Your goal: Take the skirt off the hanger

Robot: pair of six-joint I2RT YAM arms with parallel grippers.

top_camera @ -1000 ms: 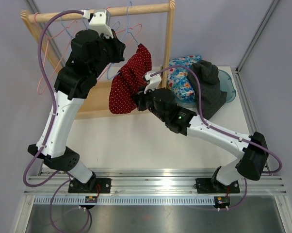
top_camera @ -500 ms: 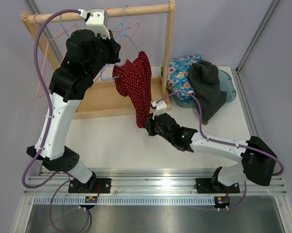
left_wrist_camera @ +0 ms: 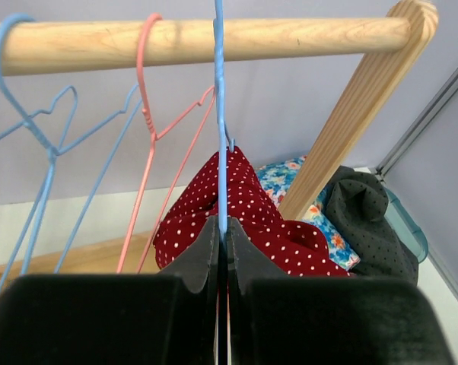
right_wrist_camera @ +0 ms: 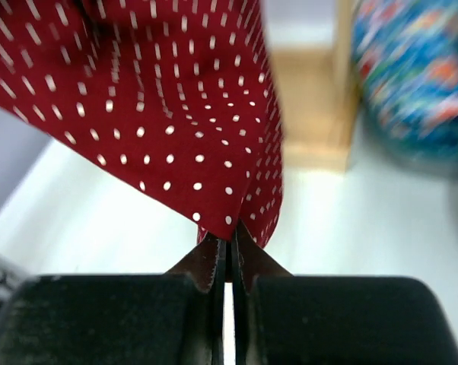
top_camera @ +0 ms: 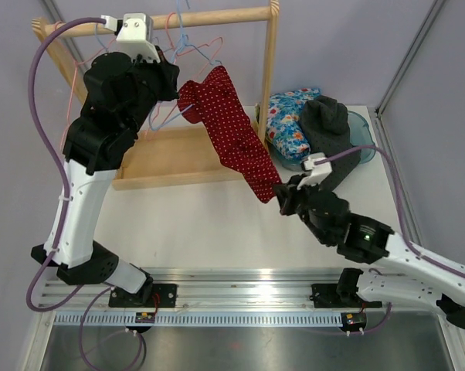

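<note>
The red polka-dot skirt (top_camera: 231,135) stretches taut from a blue wire hanger (top_camera: 188,54) on the wooden rack down to the right. My left gripper (top_camera: 173,81) is shut on the blue hanger (left_wrist_camera: 221,122) just above the skirt (left_wrist_camera: 252,220). My right gripper (top_camera: 283,195) is shut on the skirt's lower hem (right_wrist_camera: 229,224) and holds it out over the table. The skirt (right_wrist_camera: 168,106) fills the upper part of the right wrist view.
The wooden rack rail (top_camera: 194,17) carries a pink hanger (left_wrist_camera: 149,114) and another blue hanger (left_wrist_camera: 39,129). Its right post (top_camera: 269,69) stands beside a blue basin (top_camera: 364,139) with floral (top_camera: 290,124) and dark grey (top_camera: 329,139) clothes.
My right gripper has pulled the skirt's hem down and to the right, away from the rack, stretching the skirt out. My left arm has shifted a little left with the hanger.
</note>
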